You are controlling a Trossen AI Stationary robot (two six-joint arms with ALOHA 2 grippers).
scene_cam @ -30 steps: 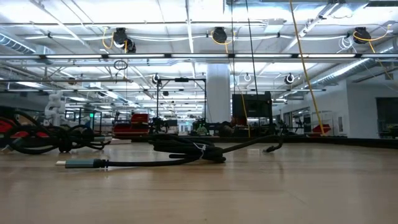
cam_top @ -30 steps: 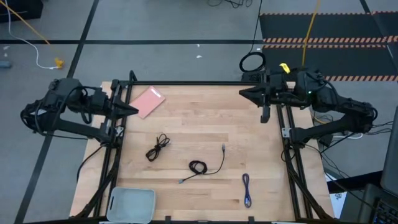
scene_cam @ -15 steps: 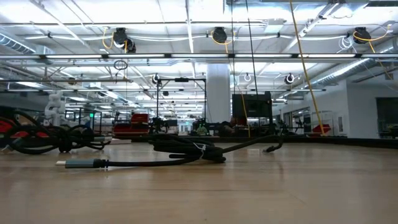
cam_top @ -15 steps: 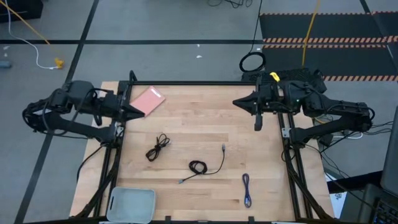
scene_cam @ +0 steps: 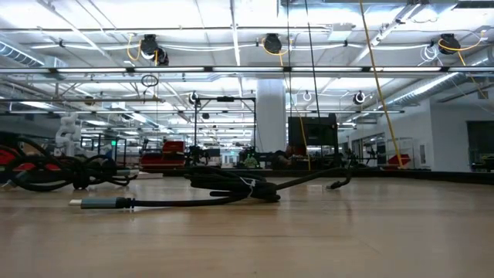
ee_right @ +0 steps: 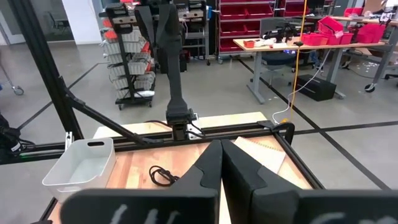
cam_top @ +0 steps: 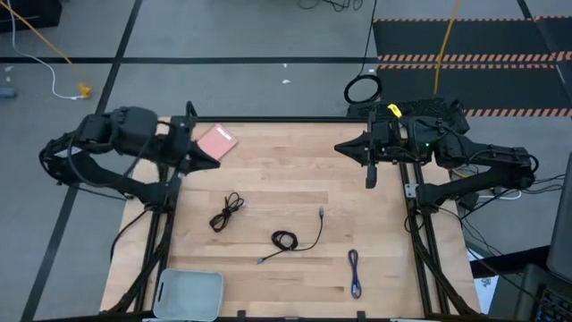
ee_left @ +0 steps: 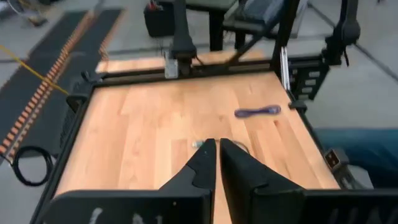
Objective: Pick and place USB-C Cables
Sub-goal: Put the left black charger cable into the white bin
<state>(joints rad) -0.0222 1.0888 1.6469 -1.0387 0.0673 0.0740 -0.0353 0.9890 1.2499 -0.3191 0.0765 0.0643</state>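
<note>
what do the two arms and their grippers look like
Both arms are matte black with bulky rounded joints and loose black cables. The left gripper and right gripper each end in two tapered, pointed black fingers. The right arm carries a yellow tag.

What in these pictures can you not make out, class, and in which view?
- Low view: the purple cable and bin do not show; both arms are out of frame.
- High view: the cable plugs are too small to read.
- Left wrist view: the middle black cable is mostly hidden behind the left gripper.
- Right wrist view: the pink card is partly covered by the right gripper.
</note>
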